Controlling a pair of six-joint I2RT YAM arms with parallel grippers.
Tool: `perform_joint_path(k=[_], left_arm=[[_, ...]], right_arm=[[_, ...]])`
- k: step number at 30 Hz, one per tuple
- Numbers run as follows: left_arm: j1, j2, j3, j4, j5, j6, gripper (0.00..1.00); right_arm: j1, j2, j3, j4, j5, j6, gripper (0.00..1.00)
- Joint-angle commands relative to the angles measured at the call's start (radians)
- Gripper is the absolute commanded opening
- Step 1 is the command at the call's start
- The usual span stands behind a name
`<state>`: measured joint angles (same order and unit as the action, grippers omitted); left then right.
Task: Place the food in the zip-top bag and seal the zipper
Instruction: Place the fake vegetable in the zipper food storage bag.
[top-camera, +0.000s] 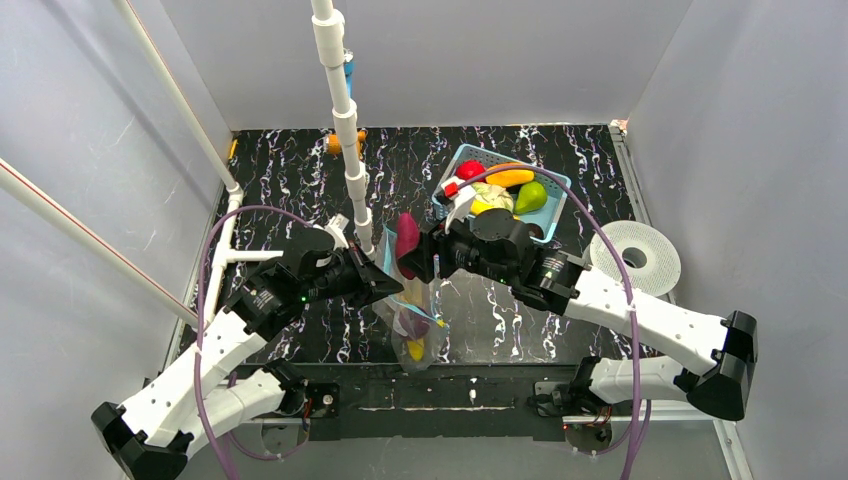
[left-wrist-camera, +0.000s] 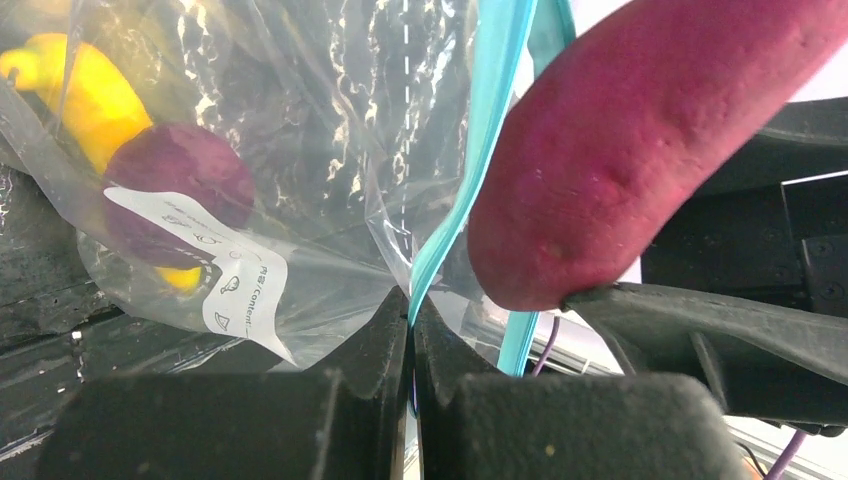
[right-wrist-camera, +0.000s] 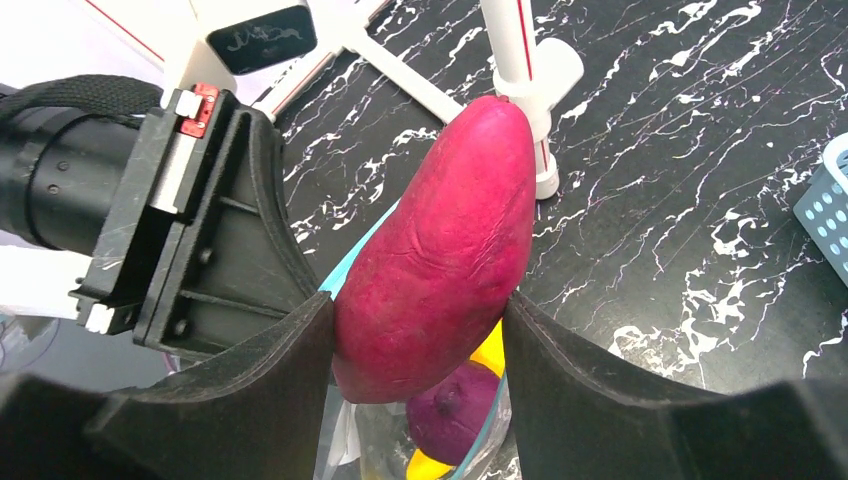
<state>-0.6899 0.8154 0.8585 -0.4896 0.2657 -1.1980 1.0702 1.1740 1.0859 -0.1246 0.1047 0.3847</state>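
Note:
My right gripper (right-wrist-camera: 418, 345) is shut on a long magenta sweet potato (right-wrist-camera: 440, 250), held just above the open mouth of the clear zip-top bag (top-camera: 412, 320). My left gripper (left-wrist-camera: 411, 320) is shut on the bag's teal-blue zipper rim (left-wrist-camera: 470, 170) and holds the mouth up. Inside the bag lie a purple piece (right-wrist-camera: 455, 410) and a yellow banana (left-wrist-camera: 85, 95); the white label (left-wrist-camera: 215, 265) shows on its side. In the top view the sweet potato (top-camera: 407, 243) sits between both grippers at mid-table.
A light-blue lattice basket (top-camera: 555, 195) at the back right holds red, orange, green and yellow toy food. A white PVC pole (top-camera: 345, 120) stands just behind the bag. A white roll (top-camera: 637, 255) lies at the right edge. An orange piece (top-camera: 333, 143) lies at the back.

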Motion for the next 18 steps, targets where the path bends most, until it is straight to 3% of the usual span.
perform_joint_path(k=[1, 6, 14, 18], left_arm=[[0.004, -0.020, -0.010, -0.014, -0.010, -0.002, 0.00], [0.003, -0.012, -0.006, -0.011, -0.005, 0.000, 0.00], [0.004, -0.017, -0.011, -0.009, -0.008, 0.001, 0.00], [0.003, -0.007, -0.002, -0.005, -0.007, 0.006, 0.00]], right_arm=[[0.015, 0.016, 0.014, 0.017, 0.036, -0.020, 0.36], [0.034, 0.022, 0.009, 0.025, 0.056, -0.030, 0.47], [0.059, 0.012, -0.008, 0.038, 0.073, -0.090, 0.80], [0.062, 0.020, -0.003, 0.042, 0.062, -0.102, 0.91]])
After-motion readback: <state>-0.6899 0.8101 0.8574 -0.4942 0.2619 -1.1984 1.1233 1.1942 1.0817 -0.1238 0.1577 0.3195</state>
